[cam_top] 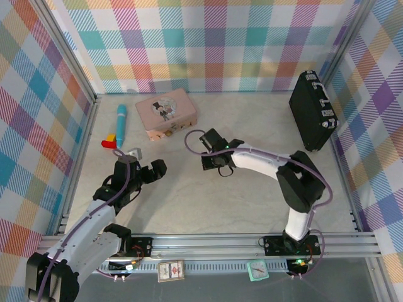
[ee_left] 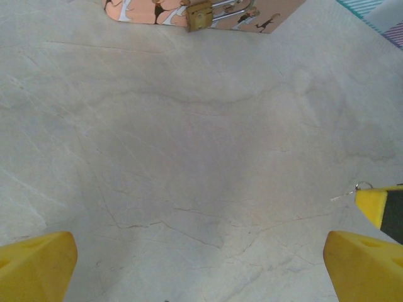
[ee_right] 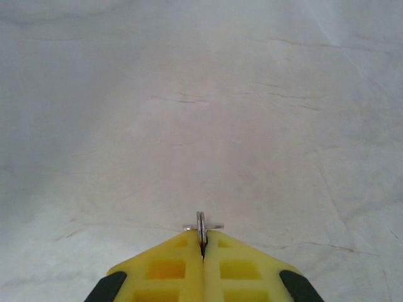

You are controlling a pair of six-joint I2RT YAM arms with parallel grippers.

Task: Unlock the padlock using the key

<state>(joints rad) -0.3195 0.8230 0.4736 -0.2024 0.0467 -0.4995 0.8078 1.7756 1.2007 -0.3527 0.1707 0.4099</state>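
Key [ee_right: 201, 223] is sitting pinched between the closed yellow fingertips of the right gripper [ee_right: 203, 250], its ring poking out over the marble tabletop [ee_right: 189, 94]. The left gripper [ee_left: 201, 269] is hovering spread wide, holding nothing. The padlock [ee_left: 198, 14] is resting at the pink tin's [ee_left: 138, 9] front clasp, well apart from the key.

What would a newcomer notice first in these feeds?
The pink tin at the far left-centre of the table, with the brass padlock on its near side. Next, the right gripper, pinched shut on the thin key mid-table, and the black case by the right wall.
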